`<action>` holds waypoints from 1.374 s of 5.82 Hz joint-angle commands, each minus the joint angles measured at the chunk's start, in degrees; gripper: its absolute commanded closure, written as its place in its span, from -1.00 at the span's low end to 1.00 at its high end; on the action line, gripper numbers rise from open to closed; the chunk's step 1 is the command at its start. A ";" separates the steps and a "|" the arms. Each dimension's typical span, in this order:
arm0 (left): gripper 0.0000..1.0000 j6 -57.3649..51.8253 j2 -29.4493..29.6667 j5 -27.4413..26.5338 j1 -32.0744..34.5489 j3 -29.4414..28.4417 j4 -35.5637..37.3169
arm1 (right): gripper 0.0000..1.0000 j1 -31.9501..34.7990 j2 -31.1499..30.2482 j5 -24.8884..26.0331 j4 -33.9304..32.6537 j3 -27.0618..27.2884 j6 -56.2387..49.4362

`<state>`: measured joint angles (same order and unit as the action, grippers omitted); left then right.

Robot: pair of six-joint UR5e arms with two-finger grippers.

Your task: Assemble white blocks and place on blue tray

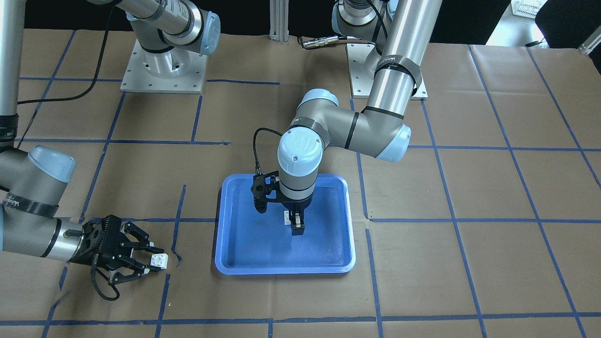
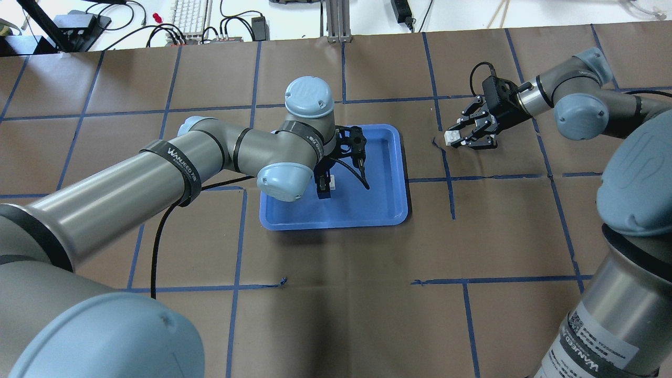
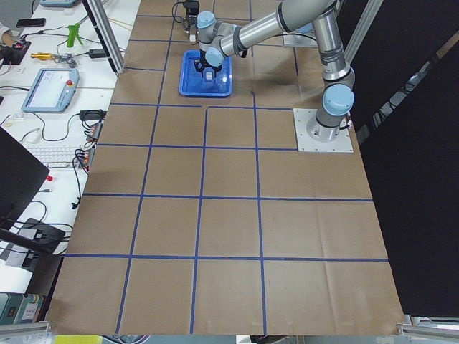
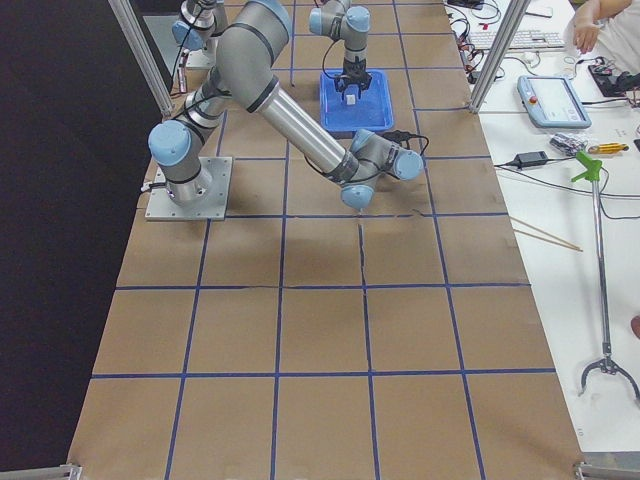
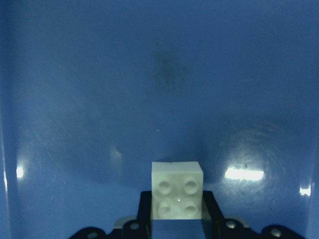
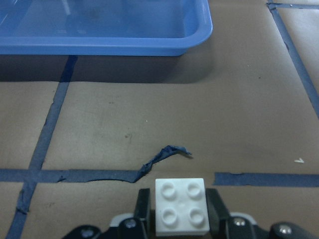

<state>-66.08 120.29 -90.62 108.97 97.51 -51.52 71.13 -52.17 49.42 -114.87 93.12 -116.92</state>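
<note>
The left gripper (image 1: 297, 228) is letting go of one white block (image 5: 177, 196) between its jaws, with the blue tray (image 1: 235, 256) lying directly below them, while the right gripper (image 1: 154, 260) is pinching the other white block (image 6: 181, 206) between its jaws, over brown paper (image 6: 149, 124) beside the tray.

First block (image 5: 177, 190): small white square brick, four round studs facing the wrist camera; being let go from between the left arm's jaws, low over the middle of the tray; whether it touches the floor cannot be told.
Second block (image 6: 180, 206): same kind of brick; clamped between the right arm's jaws just over the brown surface, well apart from the tray.
Tray (image 1: 253, 244): large, shallow, blue, rounded corners, raised rim; lies flat on the surface.
</note>
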 commanded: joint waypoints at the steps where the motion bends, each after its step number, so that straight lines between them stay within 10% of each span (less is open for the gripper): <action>1: -0.98 0.43 -5.47 -0.17 -0.16 -1.43 -7.74 | 0.40 0.06 -0.03 -0.03 0.00 -0.31 -0.06; 4: -0.98 29.00 -20.39 -0.26 -3.22 -2.67 -21.39 | 0.51 0.15 -3.26 0.15 1.05 -2.07 2.20; 8: -0.99 62.51 -29.40 -0.09 -14.36 -4.85 -35.60 | 0.51 6.46 -12.15 -3.80 -5.58 8.29 13.50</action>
<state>-9.58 92.11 -90.88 98.11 94.05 -81.98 75.67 -63.04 46.41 -117.07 99.16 -107.73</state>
